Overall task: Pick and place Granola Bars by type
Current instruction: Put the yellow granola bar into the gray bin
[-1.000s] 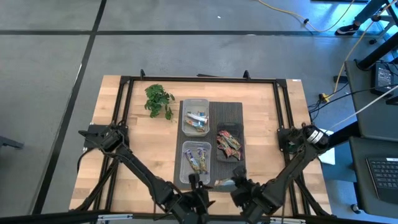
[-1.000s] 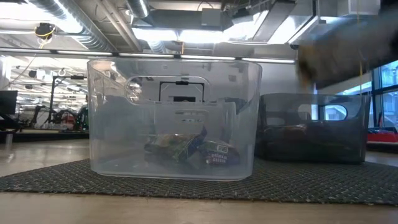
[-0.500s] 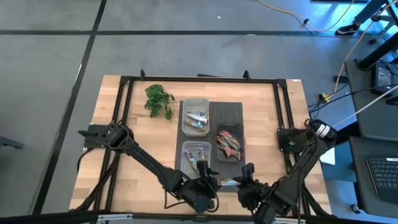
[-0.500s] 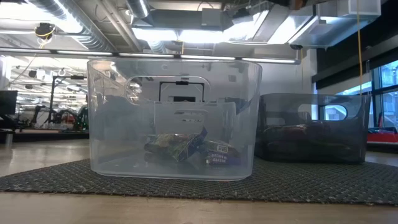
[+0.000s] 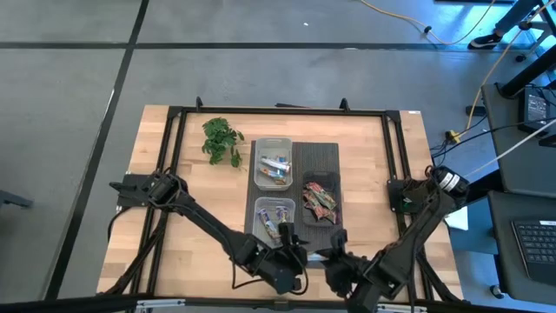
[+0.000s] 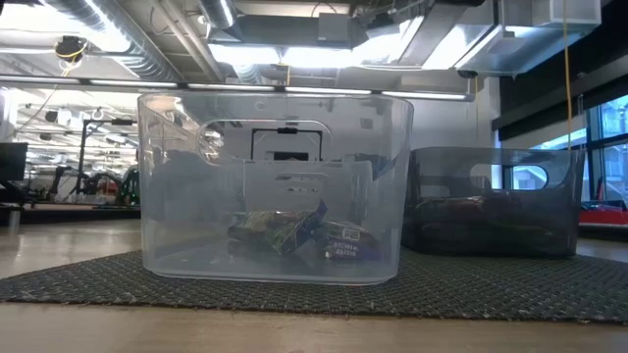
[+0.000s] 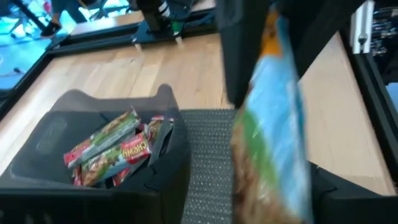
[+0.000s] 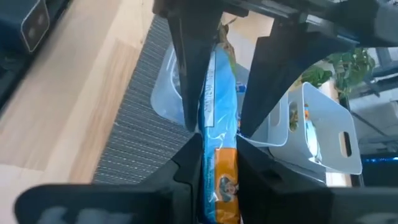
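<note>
A blue-wrapped granola bar (image 8: 219,81) with an orange end hangs above the mat's near edge, and my right gripper (image 8: 219,142) is shut on it. My left gripper (image 8: 221,115) is open, one finger on each side of the bar's blue part. In the high view the two grippers (image 5: 294,246) (image 5: 333,257) face each other at the table's near edge with the bar (image 5: 314,255) between them. The left wrist view shows the bar (image 7: 273,130) close up and blurred. More bars lie on the floors of two clear tubs (image 5: 273,163) (image 5: 272,222) and a dark tub (image 5: 320,200). My right gripper pinches the bar's orange end (image 8: 225,177) between its two fingers, which lie along the bar. The bar is lifted clear of the mat and sticks out beyond the fingertips toward my left gripper. My left gripper has one finger (image 8: 189,74) close against the bar's edge; I cannot tell whether it touches.
The tubs stand on a dark ribbed mat (image 5: 317,158) at the table's middle. A leafy green sprig (image 5: 221,139) lies on the wood at the far left. A black frame (image 5: 178,165) runs around the table. The low view shows only the clear tub (image 6: 275,186) and the dark tub (image 6: 496,201).
My left gripper has swung toward the table's right, up to the bar in my right gripper. My right gripper has risen with the bar and tipped, leaving the top of the low view. The bars in the tubs have not moved.
</note>
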Controlling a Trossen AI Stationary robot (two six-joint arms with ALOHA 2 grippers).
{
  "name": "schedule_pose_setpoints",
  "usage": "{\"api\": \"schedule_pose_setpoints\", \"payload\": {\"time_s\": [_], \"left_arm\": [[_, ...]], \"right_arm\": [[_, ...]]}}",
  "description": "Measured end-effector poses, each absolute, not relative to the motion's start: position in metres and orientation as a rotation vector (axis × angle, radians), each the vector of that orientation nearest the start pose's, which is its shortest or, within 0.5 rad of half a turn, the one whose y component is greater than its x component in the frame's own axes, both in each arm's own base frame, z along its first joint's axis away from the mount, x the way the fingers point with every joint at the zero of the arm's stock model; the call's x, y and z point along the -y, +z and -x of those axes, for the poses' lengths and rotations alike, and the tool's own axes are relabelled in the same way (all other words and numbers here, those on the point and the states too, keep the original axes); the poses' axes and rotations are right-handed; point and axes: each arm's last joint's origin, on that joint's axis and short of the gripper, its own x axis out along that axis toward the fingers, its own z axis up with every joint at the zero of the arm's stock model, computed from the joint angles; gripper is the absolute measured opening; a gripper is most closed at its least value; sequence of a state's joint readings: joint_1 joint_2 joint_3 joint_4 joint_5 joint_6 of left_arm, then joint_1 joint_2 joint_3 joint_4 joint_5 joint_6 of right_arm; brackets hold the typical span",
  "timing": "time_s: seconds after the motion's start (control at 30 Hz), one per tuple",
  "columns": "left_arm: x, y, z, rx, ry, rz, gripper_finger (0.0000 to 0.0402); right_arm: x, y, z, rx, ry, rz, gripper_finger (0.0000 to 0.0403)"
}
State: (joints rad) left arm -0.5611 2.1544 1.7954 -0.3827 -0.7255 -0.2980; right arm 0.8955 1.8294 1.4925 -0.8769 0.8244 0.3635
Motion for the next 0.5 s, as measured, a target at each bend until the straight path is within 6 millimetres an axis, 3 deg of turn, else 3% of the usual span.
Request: {"api": "schedule_pose_setpoints", "payload": {"time_s": [0.2,0.5], "left_arm": [[0.2452,0.2371,-0.4193,-0.529,0.197,-0.178,0.0142],[0.246,0.2388,-0.4205,-0.512,0.189,-0.181,0.0112]], "right_arm": [[-0.2683,0.2519,-0.2543,-0.791,-0.1,0.541,0.0076],[-0.2671,0.2517,-0.2553,-0.799,-0.098,0.54,0.0076]]}}
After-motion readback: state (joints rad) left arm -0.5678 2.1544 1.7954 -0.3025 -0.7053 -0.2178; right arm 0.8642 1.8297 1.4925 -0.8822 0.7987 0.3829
